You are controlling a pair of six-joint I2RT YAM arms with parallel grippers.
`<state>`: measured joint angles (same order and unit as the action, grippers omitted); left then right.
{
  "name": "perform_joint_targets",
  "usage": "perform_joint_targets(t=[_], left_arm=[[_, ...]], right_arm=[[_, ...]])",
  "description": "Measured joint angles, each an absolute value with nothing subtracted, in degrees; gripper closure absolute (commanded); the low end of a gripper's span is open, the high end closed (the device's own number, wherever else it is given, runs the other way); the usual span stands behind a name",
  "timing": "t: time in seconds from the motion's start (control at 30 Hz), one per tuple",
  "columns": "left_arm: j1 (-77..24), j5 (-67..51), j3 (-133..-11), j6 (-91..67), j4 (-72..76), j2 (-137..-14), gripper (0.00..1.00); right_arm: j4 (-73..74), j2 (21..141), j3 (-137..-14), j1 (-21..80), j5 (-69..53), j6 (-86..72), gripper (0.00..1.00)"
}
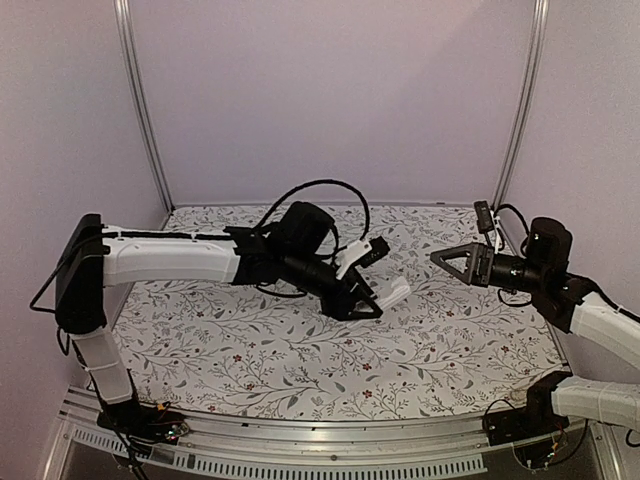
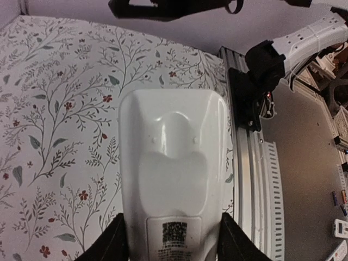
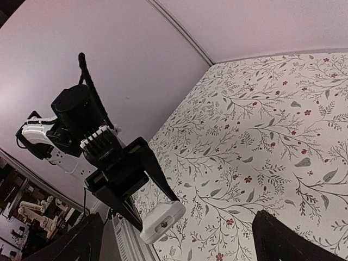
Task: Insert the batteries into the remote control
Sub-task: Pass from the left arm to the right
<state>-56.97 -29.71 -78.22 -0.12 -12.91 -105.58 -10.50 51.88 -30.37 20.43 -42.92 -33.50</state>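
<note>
The left end effector [image 1: 365, 300] is closed on the remote [image 1: 392, 292]. Its two black fingers [image 2: 111, 244] press the remote's long sides at one end, and the rest of the white body sticks out forward past the tips. In the left wrist view the face turned toward the camera is smooth, with a moulded hollow. A small printed label [image 2: 175, 234] with a square code sits between the fingers. The remote looks to be held up off the flowered surface [image 1: 250, 350], which spreads out below and ahead of it.

The right end effector [image 1: 440, 258] hangs just beyond the remote's free end and points toward it. Its jaws are spread wide, with one finger at each lower corner of the right wrist view and nothing between them. That view looks straight at the remote's rounded end, with the left end effector gripping it from behind. A metal rail [image 2: 247, 163] runs along the surface edge beside the left end effector.
</note>
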Motion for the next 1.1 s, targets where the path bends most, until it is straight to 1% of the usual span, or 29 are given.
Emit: perform_joint_targets(t=[0.1, 0.27, 0.53, 0.6, 0.73, 1.03, 1.1], left_arm=[[-56.36, -33.41, -73.69, -3.27, -2.59, -100.53, 0.57], [-56.34, -37.65, -70.22, -7.22, 7.84, -97.95, 0.57], [-55.86, -42.11, -65.69, -12.80, 17.08, -96.49, 0.57], [-55.46, -43.03, -65.06, -14.09, 18.81, -96.16, 0.57], [-55.00, -44.45, -64.69, -15.97, 21.50, -96.03, 0.58], [-54.33, -46.50, -64.20, -19.64, 25.10, -96.03, 0.59], [-53.95, -46.94, -63.96, -21.26, 25.28, -96.07, 0.55]], right_arm=[[-12.49, 52.23, -32.27, 23.49, -43.86, -32.93, 0.04], [-15.49, 54.04, -36.12, 29.63, -45.58, -31.94, 0.04], [-16.88, 57.49, -40.38, 36.38, -48.29, -29.69, 0.09], [-16.82, 58.72, -40.91, 37.47, -48.42, -29.17, 0.12], [-16.56, 61.56, -42.09, 39.07, -48.40, -28.16, 0.19], [-16.25, 64.99, -44.75, 40.60, -47.57, -27.59, 0.48], [-16.36, 65.32, -44.82, 40.60, -46.61, -27.20, 0.55]])
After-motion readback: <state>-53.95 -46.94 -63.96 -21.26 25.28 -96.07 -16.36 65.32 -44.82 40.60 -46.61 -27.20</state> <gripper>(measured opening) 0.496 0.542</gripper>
